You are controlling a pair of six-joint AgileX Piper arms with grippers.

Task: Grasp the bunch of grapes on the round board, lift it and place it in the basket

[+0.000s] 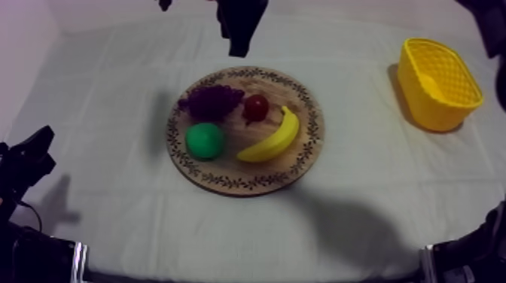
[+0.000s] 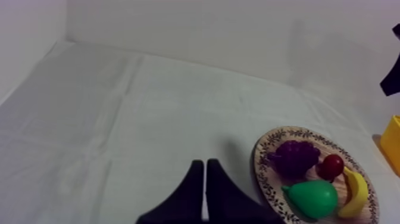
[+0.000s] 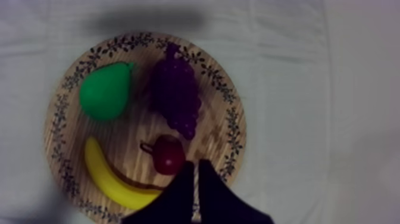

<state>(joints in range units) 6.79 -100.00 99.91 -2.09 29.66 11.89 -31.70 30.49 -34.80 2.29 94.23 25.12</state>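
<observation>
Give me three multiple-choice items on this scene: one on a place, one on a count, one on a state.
1. In the top view, where on the wooden board does the bunch of grapes lie?
A. far left part
B. near right part
C. dead centre
2. How many toy fruits lie on the board?
A. two
B. four
C. six
3. How do the fingers of the right gripper stand?
A. wide open
B. shut on the grapes
C. together, holding nothing
Key: 1 A, the grapes sit by the rim's far left; 2 B, grapes, pear, banana, small red fruit; 3 C, they form a narrow wedge over the board.
</observation>
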